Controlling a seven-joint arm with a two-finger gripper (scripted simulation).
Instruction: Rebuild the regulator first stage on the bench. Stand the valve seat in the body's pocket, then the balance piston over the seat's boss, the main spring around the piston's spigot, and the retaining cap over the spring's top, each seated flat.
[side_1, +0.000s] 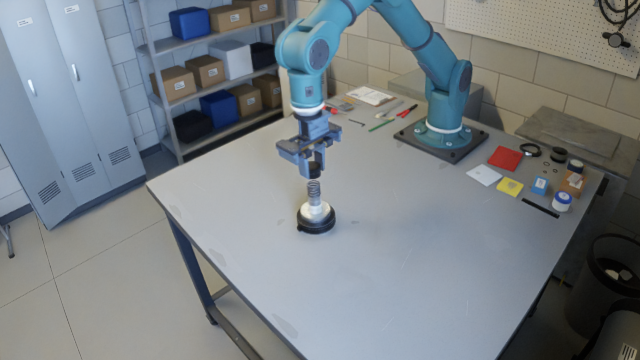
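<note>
The retaining cap [314,170], a small dark cylinder, is held in my closed gripper [313,171] just above the top of the main spring [313,189]. The spring stands upright around the spigot of the pale balance piston [315,209]. The piston sits in the round black body [316,221] on the bench, left of centre. The valve seat is hidden inside the stack.
A black bin [614,275] stands on the floor at the bench's right corner. The arm's base plate [441,137] sits at the far side. Small pads, jars and rings [537,175] lie along the right edge, hand tools [385,117] near the back.
</note>
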